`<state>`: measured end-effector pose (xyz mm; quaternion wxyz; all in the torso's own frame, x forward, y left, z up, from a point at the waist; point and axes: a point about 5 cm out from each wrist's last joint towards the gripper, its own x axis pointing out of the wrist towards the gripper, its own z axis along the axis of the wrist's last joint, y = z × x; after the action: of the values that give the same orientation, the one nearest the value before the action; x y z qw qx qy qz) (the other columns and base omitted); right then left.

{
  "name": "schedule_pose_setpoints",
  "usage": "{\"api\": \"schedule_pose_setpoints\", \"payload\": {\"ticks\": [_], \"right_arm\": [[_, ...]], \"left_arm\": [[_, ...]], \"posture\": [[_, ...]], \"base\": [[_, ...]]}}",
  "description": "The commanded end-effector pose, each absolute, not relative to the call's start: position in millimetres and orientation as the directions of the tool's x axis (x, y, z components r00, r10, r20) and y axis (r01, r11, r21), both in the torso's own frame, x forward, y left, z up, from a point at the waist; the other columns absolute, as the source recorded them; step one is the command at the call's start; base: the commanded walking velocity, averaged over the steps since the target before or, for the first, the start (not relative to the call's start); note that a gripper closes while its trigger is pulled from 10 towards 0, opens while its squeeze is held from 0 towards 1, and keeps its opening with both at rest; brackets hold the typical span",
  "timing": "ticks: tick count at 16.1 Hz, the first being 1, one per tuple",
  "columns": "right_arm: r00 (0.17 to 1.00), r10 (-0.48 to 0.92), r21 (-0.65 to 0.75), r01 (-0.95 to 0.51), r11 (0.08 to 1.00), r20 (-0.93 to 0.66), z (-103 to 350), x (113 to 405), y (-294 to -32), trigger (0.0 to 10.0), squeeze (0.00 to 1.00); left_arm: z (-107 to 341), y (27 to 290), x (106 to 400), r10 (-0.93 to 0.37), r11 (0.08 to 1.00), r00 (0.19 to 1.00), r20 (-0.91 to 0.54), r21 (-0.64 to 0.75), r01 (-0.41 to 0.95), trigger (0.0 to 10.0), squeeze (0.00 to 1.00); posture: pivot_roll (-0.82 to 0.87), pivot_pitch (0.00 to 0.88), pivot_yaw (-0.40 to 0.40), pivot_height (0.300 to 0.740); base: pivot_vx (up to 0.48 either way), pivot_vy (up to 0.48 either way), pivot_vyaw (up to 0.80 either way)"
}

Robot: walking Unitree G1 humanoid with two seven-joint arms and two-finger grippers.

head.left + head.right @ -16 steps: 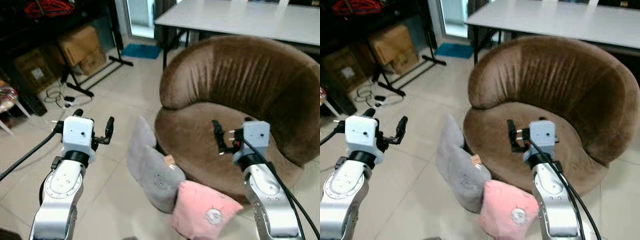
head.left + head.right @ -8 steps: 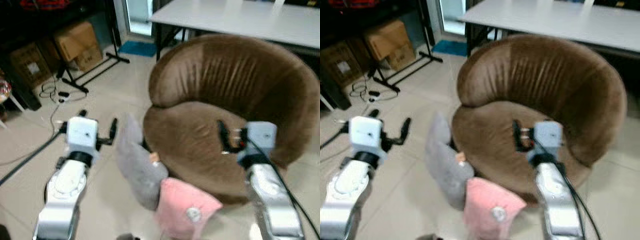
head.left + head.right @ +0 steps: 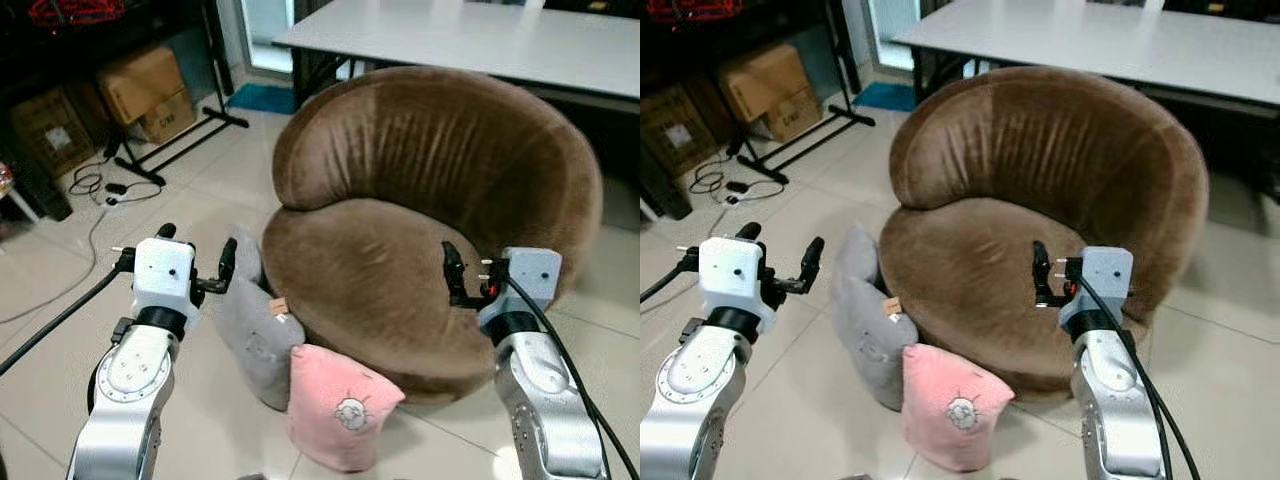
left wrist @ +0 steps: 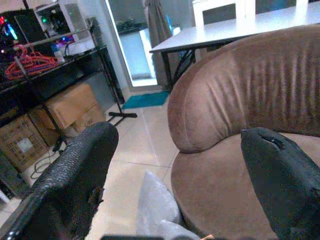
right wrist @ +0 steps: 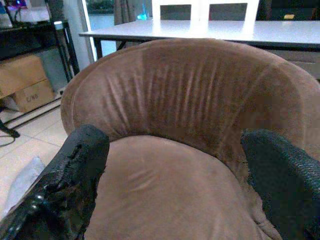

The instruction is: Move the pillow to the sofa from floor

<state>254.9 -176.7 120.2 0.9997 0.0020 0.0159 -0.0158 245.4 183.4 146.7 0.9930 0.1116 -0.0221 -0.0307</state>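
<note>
Approach step: grey square fabric pillow (image 3: 252,330) and pink one (image 3: 335,405) on the tiled floor (image 3: 60,330) against the round brown velvet sofa (image 3: 400,230); left gripper (image 3: 195,262) and right gripper (image 3: 452,272) wide open, empty; next, probably lowering to a pillow.

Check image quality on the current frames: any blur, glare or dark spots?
Left and right eye views: sharp; white table slightly washed out; shelves at upper left dark. Left wrist view: sofa soft, bright doorway blown out, near end effector fingers out of focus. Right wrist view: dim, bluish; table glaring.
</note>
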Motion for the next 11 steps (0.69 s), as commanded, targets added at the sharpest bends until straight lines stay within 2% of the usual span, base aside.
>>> {"api": "schedule_pose_setpoints", "payload": {"ticks": [1,3,4,6,11], "right_arm": [[1.000,-0.005,0.015,0.005,1.000,-0.016,122.9,254.4,-170.8,10.0,0.00],[0.999,-0.046,-0.090,0.047,0.995,0.004,123.9,256.1,-175.1,10.0,0.00],[1.000,0.000,-0.045,0.000,0.999,0.010,124.1,256.5,-173.4,10.0,0.00],[0.999,-0.033,-0.038,0.033,0.999,0.003,124.6,257.1,-175.7,10.0,0.00],[1.000,-0.025,-0.032,0.025,0.999,-0.010,123.0,257.6,-171.6,10.0,0.00]], "left_arm": [[145.4,190.0,243.9,-0.047,0.968,0.998,0.030,0.247,0.038,10.0,0.00],[146.8,192.0,244.5,-0.039,0.954,0.998,0.054,0.300,0.021,10.0,0.00],[147.3,192.1,244.7,-0.037,0.954,0.998,0.059,0.299,0.018,10.0,0.00],[147.9,192.3,245.5,-0.039,0.953,0.997,0.060,0.303,0.019,10.0,0.00],[148.9,188.5,245.6,-0.056,0.970,0.997,0.060,0.240,0.040,10.0,0.00]], "posture": [[-0.04,0.062,0.057,0.711],[-0.04,0.067,0.055,0.696],[-0.04,0.067,0.055,0.682],[-0.04,0.067,0.057,0.665],[-0.04,0.070,0.051,0.618]], "base": [[0.000,0.000,0.00],[0.000,0.000,0.00],[0.000,0.000,0.00],[0.000,0.000,-0.42],[0.000,0.000,0.00]]}}
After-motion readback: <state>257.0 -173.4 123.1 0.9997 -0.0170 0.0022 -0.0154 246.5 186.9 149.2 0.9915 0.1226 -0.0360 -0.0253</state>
